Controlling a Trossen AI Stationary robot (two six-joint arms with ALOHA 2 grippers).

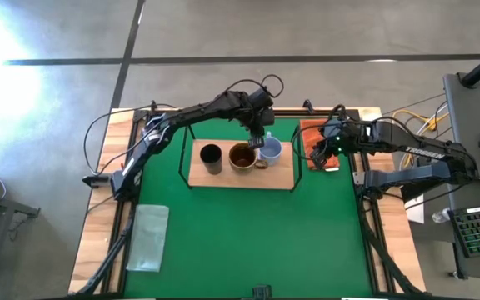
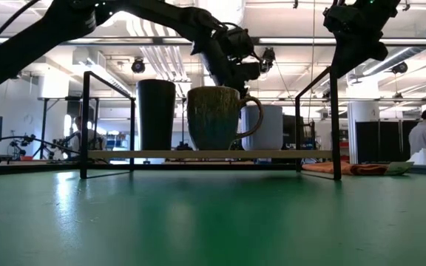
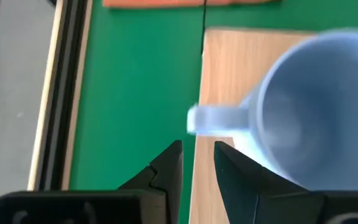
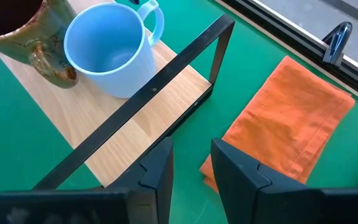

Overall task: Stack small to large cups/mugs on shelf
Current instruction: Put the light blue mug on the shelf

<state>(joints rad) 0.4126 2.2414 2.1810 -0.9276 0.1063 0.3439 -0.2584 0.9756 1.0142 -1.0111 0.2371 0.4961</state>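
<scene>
Smooth green mat [image 2: 213, 222], light-wood shelf [image 2: 198, 154] — glossy brown-gold mug [image 2: 217, 118]

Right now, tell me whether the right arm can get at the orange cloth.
Probably yes. The right gripper hangs with its jaws apart well above the orange cloth, which lies flat on the table beside the shelf. Nothing sits between them.

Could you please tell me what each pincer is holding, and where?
Nothing: the left pincer gapes empty beside the pale blue mug's handle; the right pincer hangs empty.
</scene>
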